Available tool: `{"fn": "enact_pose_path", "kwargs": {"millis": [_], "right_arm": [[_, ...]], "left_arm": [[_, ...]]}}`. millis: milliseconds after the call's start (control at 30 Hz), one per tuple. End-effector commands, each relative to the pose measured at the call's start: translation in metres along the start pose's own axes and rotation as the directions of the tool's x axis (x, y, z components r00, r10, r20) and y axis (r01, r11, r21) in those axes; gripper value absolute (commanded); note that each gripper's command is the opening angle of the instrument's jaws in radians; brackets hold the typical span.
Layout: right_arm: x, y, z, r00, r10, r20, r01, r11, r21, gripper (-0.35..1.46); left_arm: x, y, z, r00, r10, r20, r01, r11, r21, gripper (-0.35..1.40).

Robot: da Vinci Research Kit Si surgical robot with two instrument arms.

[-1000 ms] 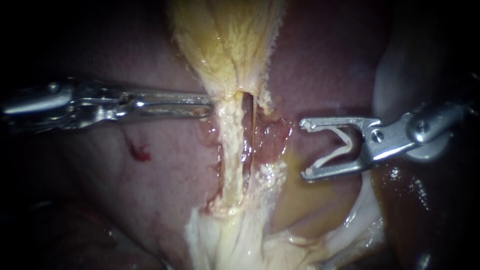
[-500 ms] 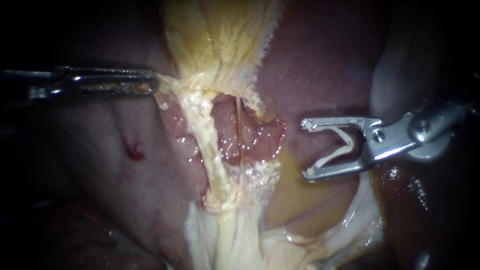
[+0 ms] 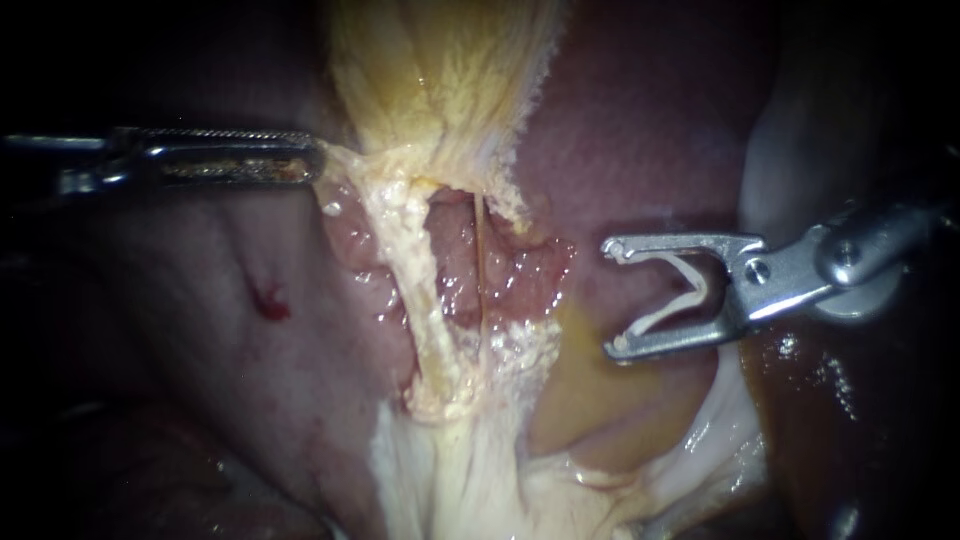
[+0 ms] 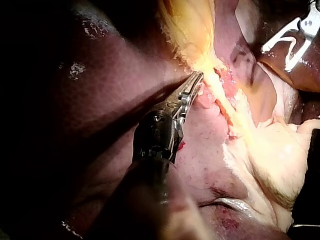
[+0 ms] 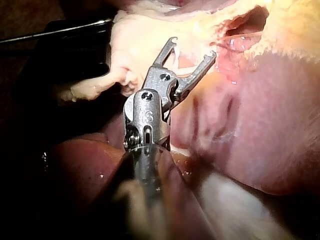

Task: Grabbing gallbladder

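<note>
The yellow gallbladder (image 3: pixel 440 80) hangs down the middle of the endoscope view and narrows to a neck. My left instrument (image 3: pixel 310 160) has its jaws shut on the edge of that neck and holds it stretched sideways. Below the neck run a thick whitish tube (image 3: pixel 415 290) and a thin tube (image 3: pixel 480 270). My right instrument (image 3: pixel 612 297) stands apart from both tubes, its jaws wide and holding a white clip (image 3: pixel 680 295) between them. The left wrist view shows the left instrument (image 4: pixel 196 82) gripping the gallbladder (image 4: pixel 187 25). The right wrist view shows the right instrument (image 5: pixel 192 48).
Reddish liver (image 3: pixel 200 300) lies around the gallbladder, with a small red spot (image 3: pixel 270 303) on it. Pale fatty tissue (image 3: pixel 470 480) spreads below the tubes. A yellow-brown patch of tissue sits under the right instrument's jaws.
My left instrument has drawn back to the left with the gallbladder's neck in its jaws, widening the gap between the two tubes. In the last half second it barely shifted. The right instrument has stayed still.
</note>
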Motion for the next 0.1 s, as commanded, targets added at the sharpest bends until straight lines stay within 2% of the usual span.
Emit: {"fn": "enact_pose_path", "kwargs": {"millis": [33,100], "right_arm": [[0.0000,0.0000,0.0000,1.000,0.000,0.000,0.000,1.000,0.000,0.50],[0.0000,0.0000,0.0000,1.000,0.000,0.000,0.000,1.000,0.000,0.50]], "left_arm": [[0.0000,0.0000,0.0000,1.0000,0.001,0.000,-0.001,1.000,-0.001,-0.35],[0.0001,0.0001,0.0001,1.0000,0.001,0.000,-0.001,1.000,-0.001,-0.35]]}}
